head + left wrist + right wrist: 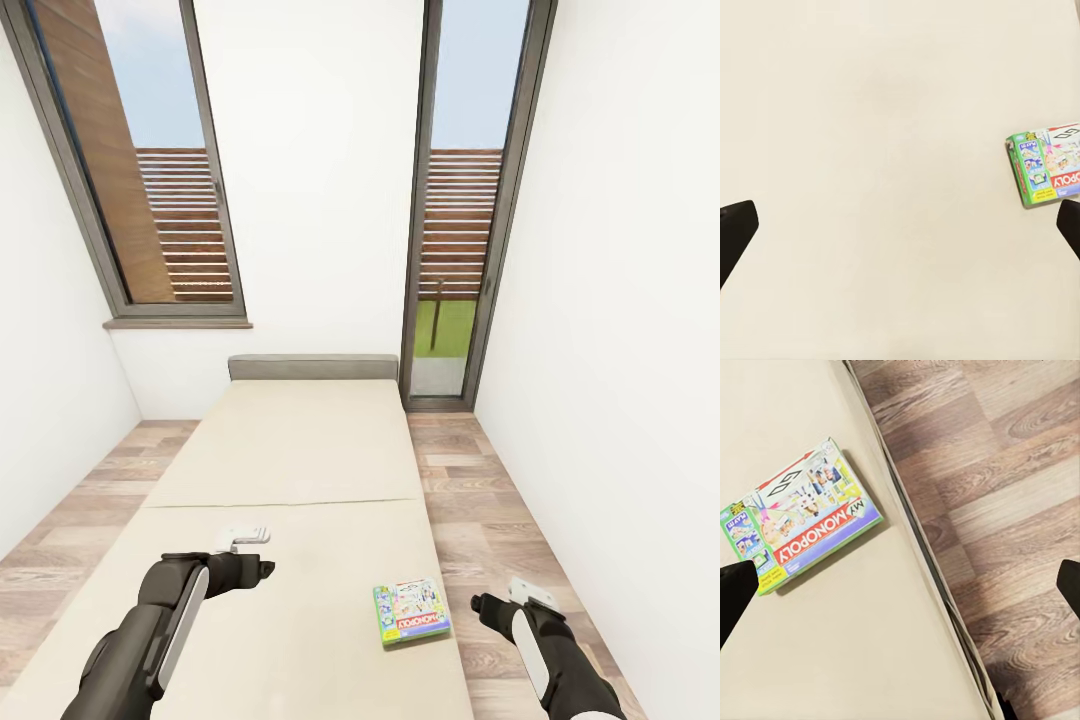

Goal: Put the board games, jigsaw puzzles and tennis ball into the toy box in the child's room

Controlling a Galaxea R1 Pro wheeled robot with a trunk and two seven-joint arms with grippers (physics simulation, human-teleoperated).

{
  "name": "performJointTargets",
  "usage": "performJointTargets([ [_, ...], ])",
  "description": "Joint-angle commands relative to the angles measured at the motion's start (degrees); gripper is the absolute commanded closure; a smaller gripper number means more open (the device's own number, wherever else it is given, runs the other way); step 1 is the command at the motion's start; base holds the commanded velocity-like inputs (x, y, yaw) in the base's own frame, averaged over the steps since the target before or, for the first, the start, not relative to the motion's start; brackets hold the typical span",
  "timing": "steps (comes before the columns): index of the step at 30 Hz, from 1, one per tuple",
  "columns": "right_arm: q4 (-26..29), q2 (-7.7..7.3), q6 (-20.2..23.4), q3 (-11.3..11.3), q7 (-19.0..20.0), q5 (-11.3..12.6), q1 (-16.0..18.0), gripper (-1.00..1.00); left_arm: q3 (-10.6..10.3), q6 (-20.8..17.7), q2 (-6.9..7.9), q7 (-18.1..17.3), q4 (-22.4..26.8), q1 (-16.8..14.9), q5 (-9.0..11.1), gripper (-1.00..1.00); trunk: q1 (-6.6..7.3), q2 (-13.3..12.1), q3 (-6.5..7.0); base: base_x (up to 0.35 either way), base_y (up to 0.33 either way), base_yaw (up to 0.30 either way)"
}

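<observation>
One board game, the Monopoly box (412,612), lies flat on the bed (290,470), close to the mattress edge on the robot's right side and far from the grey headboard (313,367). The red band on its lid reads "MY MONOPOLY" in white letters; one green end panel carries small words that are too small to read. The box sits a little turned against the mattress edge.

Both arms reach forward over the foot of the bed, one at each side of the box. The left claw (243,541) hovers above bare mattress, well apart from the box; its two dark fingertips (736,229) stand wide apart, so it is released and empty. The right claw (528,594) hangs beyond the mattress edge, above the wood-plank floor (475,500), near the box but not touching it. Its fingertips (735,592) are also spread wide, with nothing between them.

I judge that the box lies within easier reach of the right arm, so a grasp from that side seems likely, and that the box is not yet picked. Behind the headboard are two tall dark-framed windows (470,200) in white walls.
</observation>
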State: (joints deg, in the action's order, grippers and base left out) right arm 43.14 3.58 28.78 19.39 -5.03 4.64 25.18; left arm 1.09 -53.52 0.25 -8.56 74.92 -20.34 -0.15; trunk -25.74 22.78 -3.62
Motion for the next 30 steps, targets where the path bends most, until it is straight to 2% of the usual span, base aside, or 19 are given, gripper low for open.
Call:
performJointTargets([
  [1,0.1,0.05,0.0,0.1,-0.3,0.5,0.0,-1.00,0.1,-0.3,0.00,-0.2,0.1,-0.1,0.0,-1.00,-0.04,0.1,-0.14,0.000,0.000,0.000],
  [7,-2.9,0.03,-6.2,0.0,-0.4,0.5,0.1,-1.00,0.1,-0.3,-0.03,-0.2,0.1,-0.1,0.0,-1.00,-0.04,0.1,-0.14,0.000,0.000,0.000],
  [9,-5.6,0.03,-8.6,-0.2,-0.4,0.4,0.3,-1.00,0.1,-0.3,-0.05,-0.2,0.1,-0.1,0.0,-1.00,-0.04,0.1,-0.14,0.000,0.000,0.000],
  [12,-12.7,0.02,-12.7,-1.0,-0.6,0.2,1.1,-1.00,0.1,-0.3,-0.05,-0.3,0.1,-0.1,0.0,-1.00,-0.04,0.1,-0.14,0.000,0.000,0.000],
  [23,-16.6,0.37,-14.8,-4.3,-0.7,0.3,2.1,-1.00,0.1,-0.3,0.00,-0.7,0.1,-0.1,0.1,-1.00,-0.04,0.1,-0.14,0.000,0.000,0.000],
  [30,-13.9,1.34,-13.8,-4.8,-0.9,0.3,3.0,-1.00,0.1,-0.4,0.10,-0.8,0.1,-0.1,0.3,-1.00,-0.04,0.1,-0.14,0.000,0.000,0.000],
])
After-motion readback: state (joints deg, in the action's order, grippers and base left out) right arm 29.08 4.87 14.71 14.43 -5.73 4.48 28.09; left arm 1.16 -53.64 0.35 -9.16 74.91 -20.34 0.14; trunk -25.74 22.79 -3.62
